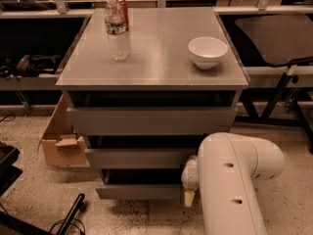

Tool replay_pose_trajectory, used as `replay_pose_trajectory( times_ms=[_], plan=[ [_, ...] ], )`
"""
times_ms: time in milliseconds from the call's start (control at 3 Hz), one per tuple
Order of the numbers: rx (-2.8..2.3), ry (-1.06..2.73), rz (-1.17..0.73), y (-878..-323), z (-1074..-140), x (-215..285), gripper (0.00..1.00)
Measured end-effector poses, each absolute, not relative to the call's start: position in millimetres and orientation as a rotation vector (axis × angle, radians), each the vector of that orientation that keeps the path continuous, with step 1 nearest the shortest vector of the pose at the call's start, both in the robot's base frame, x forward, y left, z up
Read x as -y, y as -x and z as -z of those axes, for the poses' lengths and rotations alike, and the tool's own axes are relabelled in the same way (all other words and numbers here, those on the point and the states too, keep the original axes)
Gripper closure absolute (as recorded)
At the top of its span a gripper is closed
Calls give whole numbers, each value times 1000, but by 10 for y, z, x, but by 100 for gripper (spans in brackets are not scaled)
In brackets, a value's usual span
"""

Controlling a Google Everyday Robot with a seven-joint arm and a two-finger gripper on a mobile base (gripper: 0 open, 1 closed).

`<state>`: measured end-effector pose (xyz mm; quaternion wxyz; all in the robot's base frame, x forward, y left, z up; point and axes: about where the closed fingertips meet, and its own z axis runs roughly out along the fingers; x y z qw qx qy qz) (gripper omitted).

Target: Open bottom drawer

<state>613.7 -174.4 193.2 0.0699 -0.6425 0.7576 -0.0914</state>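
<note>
Low down, the bottom drawer [139, 191] sits as the lowest of the grey cabinet's [146, 65] three fronts, with a dark gap above it. The gripper [189, 197] is at the right end of that front, just beside it, at the end of the thick white arm [234, 180]. Whether it has hold of anything I cannot tell. On top stand a water bottle [117, 31] and a white bowl [208, 51], well apart. A cardboard box [61, 141] sits on the floor to the left.

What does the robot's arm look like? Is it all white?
Mostly. The arm is a fat, smooth white tube with rounded ends and two small dark holes. Its hand, at the right end of the bottom drawer, is pale with a cream tip.
</note>
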Motion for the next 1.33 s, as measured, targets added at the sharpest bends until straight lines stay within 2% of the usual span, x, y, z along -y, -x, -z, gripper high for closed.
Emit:
replay_pose_trajectory(
  times_ms=[667, 1000, 1333],
  plan=[
    [-2289, 1958, 278, -6041, -1869, 1744, 0],
    [-2347, 1976, 256, -5615, -1771, 1902, 14],
    [-2402, 2007, 242, -5246, -1748, 2033, 38]
  ],
)
